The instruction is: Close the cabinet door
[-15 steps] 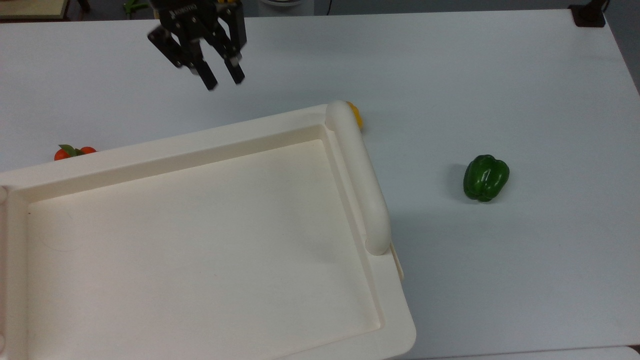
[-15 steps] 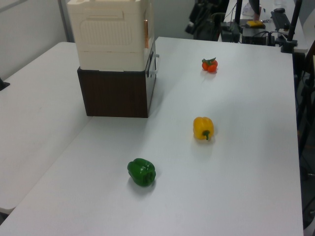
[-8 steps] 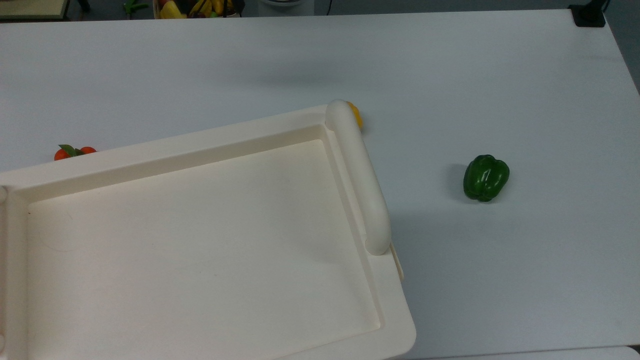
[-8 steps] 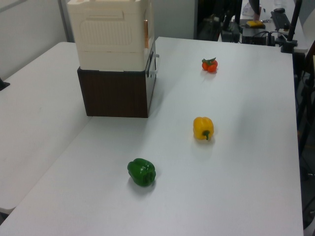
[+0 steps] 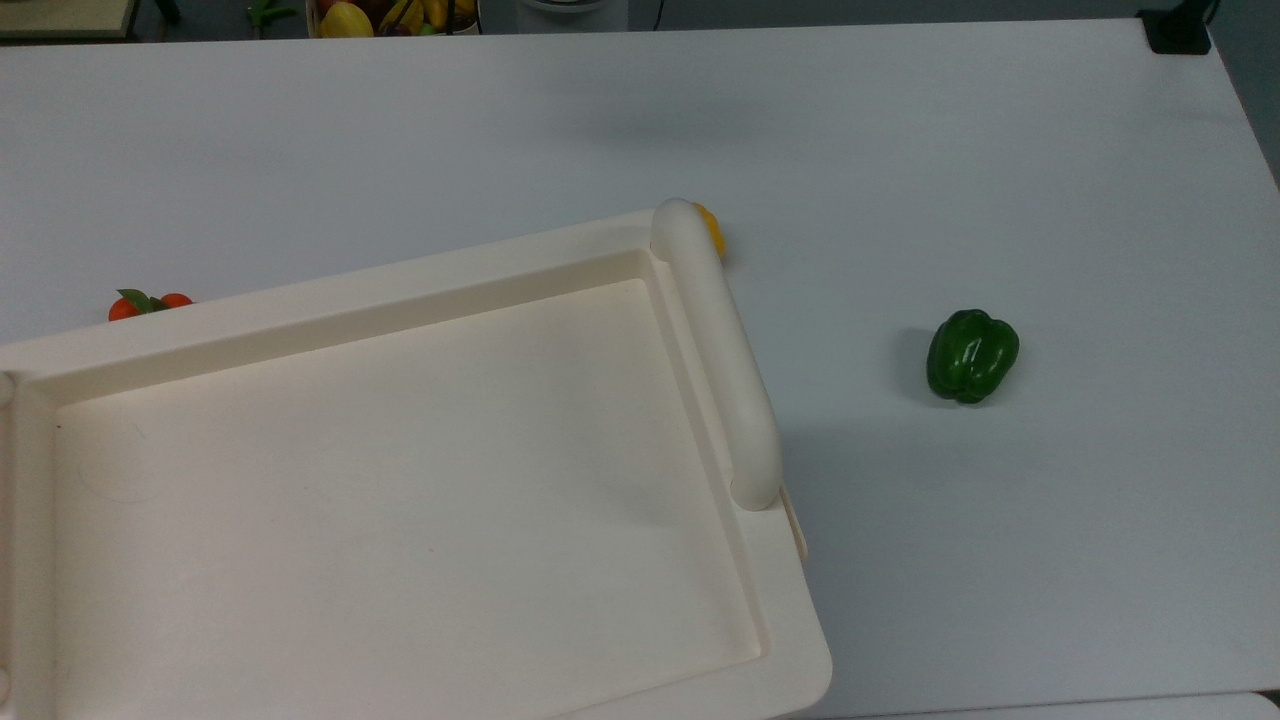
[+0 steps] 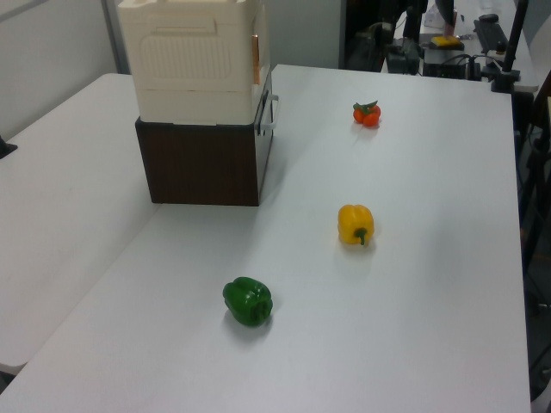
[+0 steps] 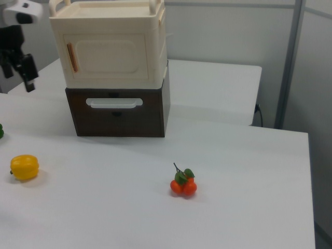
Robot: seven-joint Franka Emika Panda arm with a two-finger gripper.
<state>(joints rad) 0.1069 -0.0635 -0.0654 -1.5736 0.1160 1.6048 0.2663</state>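
White counter (image 7: 244, 155) runs across the scene, with pale wall panels and a metal post behind it in the right view. At the right view's left edge the end effector (image 7: 18, 70) hangs in the air above the counter, black under a white arm link. It stands fully open, and it is touching nothing.

Just to the right view's right of the end effector, at about its height, is the cabinet (image 7: 158, 49). It is a cream unit resting on a dark brown drawer box (image 7: 155, 116) that has a white pull (image 7: 114, 102). The cabinet door (image 7: 106, 54) faces the right view's camera. It lies flush in the cabinet's front, and a slim brown handle (image 7: 71, 57) sits on the edge nearest the end effector.

From the top view, the cabinet's recessed top (image 5: 400, 480) has a thick rounded bar (image 5: 720, 350) along one edge.

Below the end effector a yellow pepper (image 7: 24, 167) lies on the counter. A cluster of small tomatoes (image 7: 182, 185) with green leaves lies farther off, toward the right view's right and nearer that camera. A green pepper (image 5: 971, 355) lies on the counter well apart from the cabinet, past the bar side in the top view.
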